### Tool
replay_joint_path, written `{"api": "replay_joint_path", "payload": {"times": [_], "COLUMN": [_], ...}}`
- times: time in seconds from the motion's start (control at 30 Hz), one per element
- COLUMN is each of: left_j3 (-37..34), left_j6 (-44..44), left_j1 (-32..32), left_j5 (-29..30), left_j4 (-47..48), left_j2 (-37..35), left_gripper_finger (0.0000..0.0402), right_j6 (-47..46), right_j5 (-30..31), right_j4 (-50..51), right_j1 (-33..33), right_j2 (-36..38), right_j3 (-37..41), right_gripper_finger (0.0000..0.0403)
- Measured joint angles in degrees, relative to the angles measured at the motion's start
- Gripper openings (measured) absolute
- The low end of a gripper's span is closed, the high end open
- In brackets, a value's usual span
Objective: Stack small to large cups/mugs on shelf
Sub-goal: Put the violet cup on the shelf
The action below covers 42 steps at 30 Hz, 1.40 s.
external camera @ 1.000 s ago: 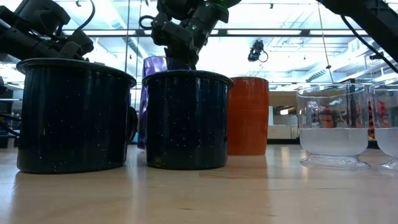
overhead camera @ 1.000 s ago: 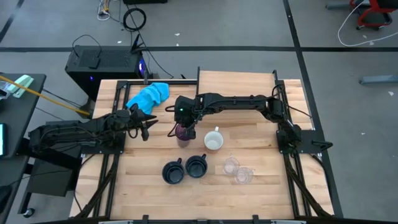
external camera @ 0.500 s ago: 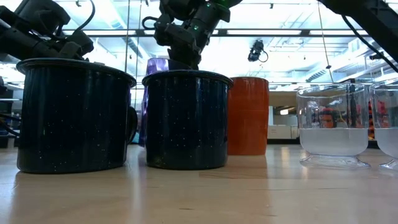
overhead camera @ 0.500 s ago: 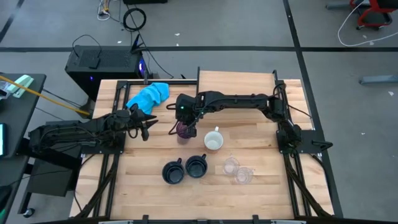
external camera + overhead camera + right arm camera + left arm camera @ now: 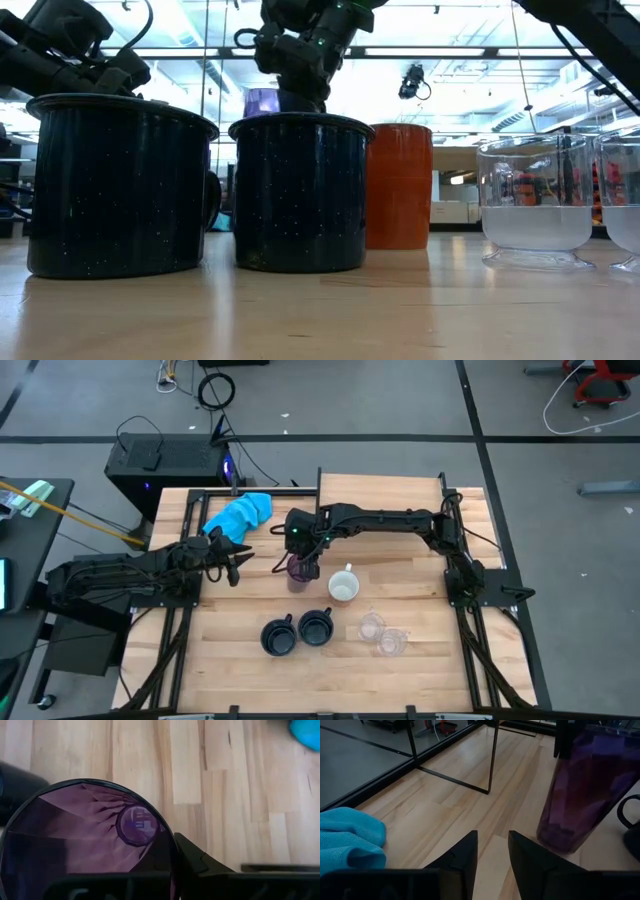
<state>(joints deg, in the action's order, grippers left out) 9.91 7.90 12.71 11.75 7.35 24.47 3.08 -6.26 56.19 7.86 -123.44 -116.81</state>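
My right gripper (image 5: 300,558) is shut on the translucent purple tumbler (image 5: 297,571), just left of the table's middle. The tumbler also shows in the left wrist view (image 5: 587,785) and above a navy mug in the low view (image 5: 262,101). To its right, the orange mug (image 5: 343,586) stands on its base. Two navy mugs (image 5: 278,637) (image 5: 316,627) and two clear cups (image 5: 372,626) (image 5: 390,643) stand nearer the front. The shelf (image 5: 380,495) is at the far middle. My left gripper (image 5: 493,840) waits open near the left edge, pointing at the tumbler. My right gripper holds the tumbler by its rim (image 5: 170,840), coming from above and slanting down. One finger (image 5: 200,860) shows outside the wall; the tinted wall hides the other. The tumbler hangs about upright below the fingers, its base (image 5: 560,842) clear of the table.
A bright blue cloth (image 5: 240,513) lies at the far left of the table, beside my left gripper (image 5: 235,568). The shelf's thin black uprights (image 5: 492,755) stand just beyond the tumbler. Bare tabletop (image 5: 440,660) lies along the near edge in front of the cups.
My right gripper has risen a little with the purple tumbler. The tumbler stood on the table behind the navy mugs a second ago and now hangs lifted clear, still upright.
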Motion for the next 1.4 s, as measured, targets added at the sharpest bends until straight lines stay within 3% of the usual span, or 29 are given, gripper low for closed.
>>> {"api": "replay_joint_path", "payload": {"times": [1.4], "left_j3": [0.0], "left_j6": [-0.15], "left_j1": [0.02], "left_j5": [0.04], "left_j4": [-0.13], "left_j2": [0.01], "left_gripper_finger": [0.0138], "right_j6": [1.02], "right_j5": [0.22], "right_j4": [22.38], "right_j1": [0.39], "right_j2": [0.0], "right_j3": [-16.28], "right_gripper_finger": [0.0007]}}
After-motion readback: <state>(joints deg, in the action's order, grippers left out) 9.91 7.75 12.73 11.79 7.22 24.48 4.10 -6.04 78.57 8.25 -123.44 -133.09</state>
